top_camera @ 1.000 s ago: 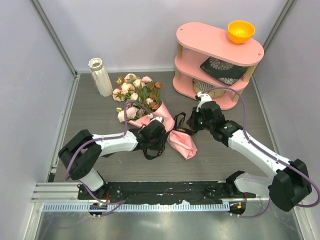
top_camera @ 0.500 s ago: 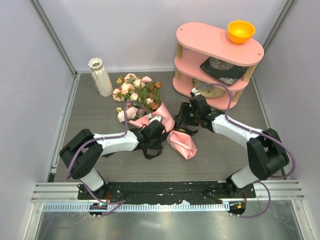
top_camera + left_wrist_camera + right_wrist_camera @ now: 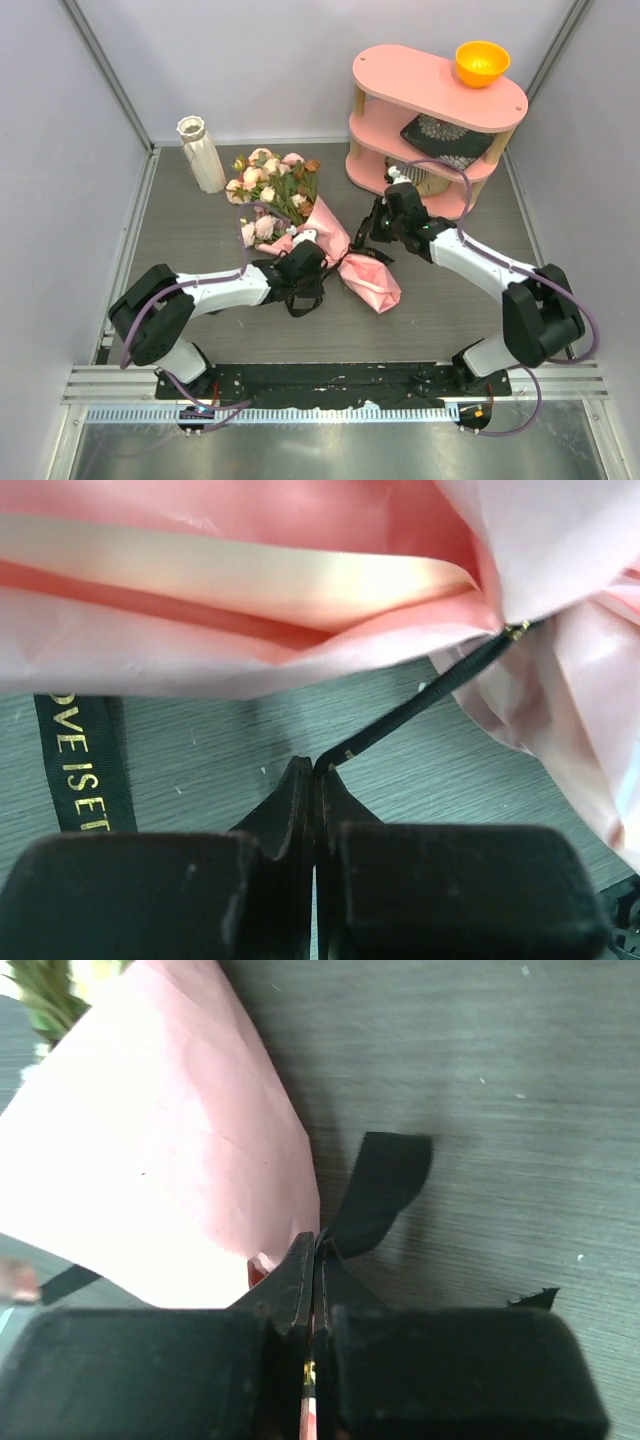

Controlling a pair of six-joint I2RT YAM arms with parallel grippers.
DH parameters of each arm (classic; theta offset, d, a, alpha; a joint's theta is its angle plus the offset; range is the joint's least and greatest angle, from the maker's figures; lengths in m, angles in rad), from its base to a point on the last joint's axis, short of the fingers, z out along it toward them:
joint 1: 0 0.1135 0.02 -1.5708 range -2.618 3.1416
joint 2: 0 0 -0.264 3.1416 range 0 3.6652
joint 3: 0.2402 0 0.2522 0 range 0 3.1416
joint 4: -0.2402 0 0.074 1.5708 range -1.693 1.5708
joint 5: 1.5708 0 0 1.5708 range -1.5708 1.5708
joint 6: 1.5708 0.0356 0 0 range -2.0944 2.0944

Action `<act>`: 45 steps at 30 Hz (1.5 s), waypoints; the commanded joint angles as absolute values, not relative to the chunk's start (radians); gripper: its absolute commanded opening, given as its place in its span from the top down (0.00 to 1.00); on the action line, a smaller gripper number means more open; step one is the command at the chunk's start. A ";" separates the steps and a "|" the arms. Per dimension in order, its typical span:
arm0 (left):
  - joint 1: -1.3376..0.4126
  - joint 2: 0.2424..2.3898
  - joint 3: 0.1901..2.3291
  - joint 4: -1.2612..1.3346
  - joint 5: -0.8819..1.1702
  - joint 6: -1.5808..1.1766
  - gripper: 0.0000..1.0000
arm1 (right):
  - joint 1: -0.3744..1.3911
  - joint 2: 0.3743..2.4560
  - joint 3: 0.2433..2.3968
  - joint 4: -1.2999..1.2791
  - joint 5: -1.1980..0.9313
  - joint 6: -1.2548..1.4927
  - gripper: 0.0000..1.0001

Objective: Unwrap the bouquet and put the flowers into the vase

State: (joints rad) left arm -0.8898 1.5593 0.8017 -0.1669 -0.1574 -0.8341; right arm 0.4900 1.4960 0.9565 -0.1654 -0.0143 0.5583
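**2 grippers pinch the black ribbon of a pink-wrapped bouquet**

The left gripper [image 3: 317, 770] has its 2 blunt black fingers pressed together on a thin strand of black ribbon [image 3: 430, 695], which runs taut from the tips up into the wrap. Just beyond those tips lies the crinkled, glossy pink paper wrap [image 3: 250, 590]. To their left, a flat length of ribbon with gold lettering lies on the table.

The right gripper [image 3: 315, 1245] is likewise clamped shut on a matte ribbon end. Smooth pink paper touches its tips on the left.

The bouquet [image 3: 300, 215] lies on its side between the 2 grippers, on the grey wood-grain table [image 3: 200, 240]. Its flowers [image 3: 270, 185] fan away from the left gripper. Past them, well apart from both grippers, the ribbed white vase [image 3: 203, 155] stands upright.
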 commanded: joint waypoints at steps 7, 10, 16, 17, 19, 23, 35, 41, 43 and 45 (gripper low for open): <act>-0.888 1.509 0.769 -0.146 -0.199 -0.850 1.00 | 0.482 1.339 0.939 -0.085 -0.109 0.445 0.50; -0.888 1.499 0.761 -0.141 -0.196 -0.848 1.00 | 0.482 1.364 0.957 -0.191 -0.146 0.388 0.38; -0.888 1.486 0.744 -0.118 -0.190 -0.845 1.00 | 0.526 1.328 0.858 -0.218 -0.193 0.305 0.34; -0.888 1.486 0.744 -0.114 -0.187 -0.845 1.00 | 0.541 1.322 0.853 -0.224 -0.149 0.295 0.34; -0.888 1.486 0.742 -0.112 -0.187 -0.844 1.00 | 0.593 1.316 0.851 -0.247 -0.089 0.273 0.39; -0.888 1.480 0.739 -0.112 -0.184 -0.844 1.00 | 0.632 1.368 0.883 -0.282 0.135 0.284 0.59; -0.890 1.437 0.704 -0.095 -0.192 -0.854 1.00 | 0.528 1.529 0.907 -0.304 0.245 0.414 0.62; -0.890 1.436 0.704 -0.084 -0.178 -0.847 1.00 | 0.419 1.396 0.865 -0.344 0.605 0.494 0.97; -0.888 1.430 0.692 -0.052 -0.158 -0.835 1.00 | 0.419 1.338 0.876 -0.344 0.588 0.473 0.81; -0.888 1.413 0.680 -0.022 -0.111 -0.812 0.97 | 0.422 1.301 0.884 -0.315 0.377 0.430 0.66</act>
State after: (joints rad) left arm -0.8898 1.4616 0.7033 -0.1078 -0.1635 -0.8513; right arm 0.4030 1.4143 0.8581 -0.3614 0.4610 0.4541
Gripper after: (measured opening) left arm 0.012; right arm 0.221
